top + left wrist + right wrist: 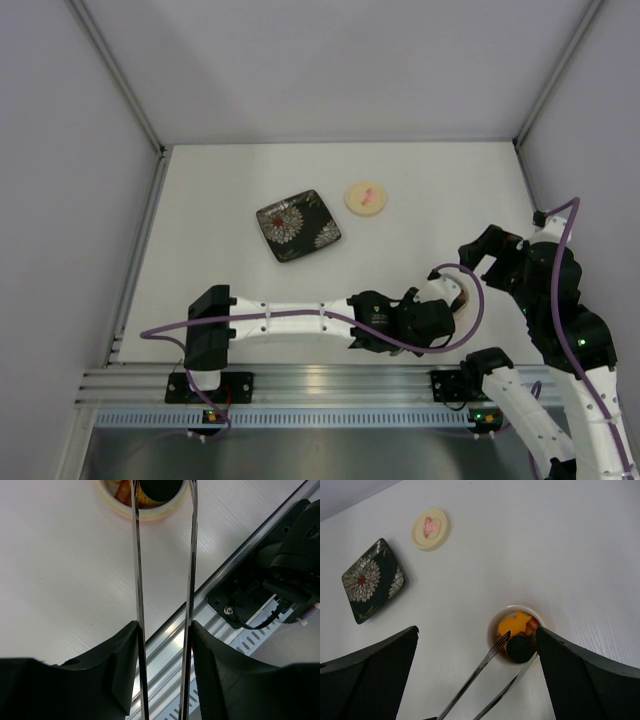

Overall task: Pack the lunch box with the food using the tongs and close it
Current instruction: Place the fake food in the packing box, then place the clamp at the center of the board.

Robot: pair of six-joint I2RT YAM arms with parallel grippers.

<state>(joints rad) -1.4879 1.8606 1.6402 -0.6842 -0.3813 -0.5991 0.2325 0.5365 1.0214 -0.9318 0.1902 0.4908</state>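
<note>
Top view: the left gripper (pixel 432 318) sits right against the lunch box (pixel 462 300), and the lid (pixel 366 196) lies well beyond it.

Left wrist: its fingers (pixel 120 665) clamp the tongs (pixel 137 580), whose tips reach into the lunch box.

Right wrist: the tong tips straddle a dark piece (pixel 520 648) among the food (pixel 514 623). The right gripper (pixel 476 630) is spread wide over the lunch box.

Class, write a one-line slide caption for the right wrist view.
Tongs reach into the lunch box, tips either side of a dark food piece; lid and plate lie apart.
</note>
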